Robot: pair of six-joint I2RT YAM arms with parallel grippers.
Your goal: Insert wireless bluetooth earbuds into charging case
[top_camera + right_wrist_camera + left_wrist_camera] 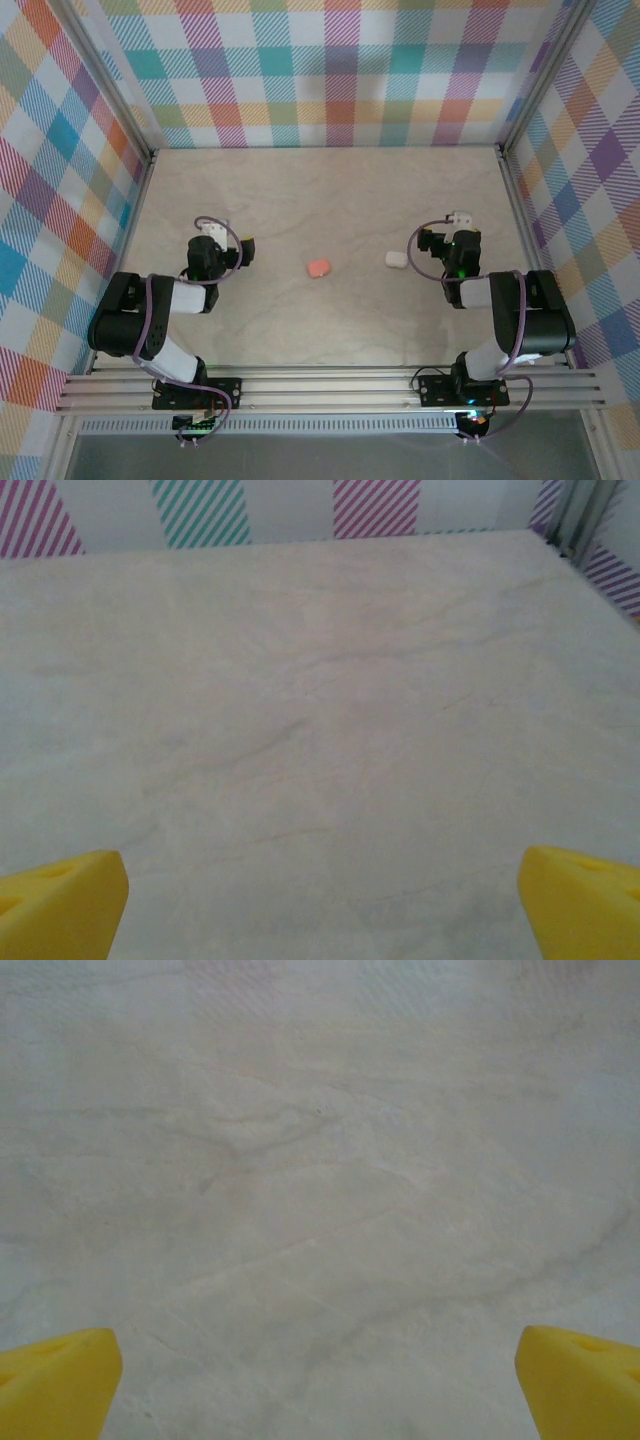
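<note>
While left fingers point(55, 1385) and right fingers point(60, 900) are spread wide, nothing is held. The pink case point(318, 268) should be approached from above.

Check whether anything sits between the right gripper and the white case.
Nothing visible does. Only bare table lies between the open right gripper and the white case to its left. The pink case sits farther left, beyond it.
</note>
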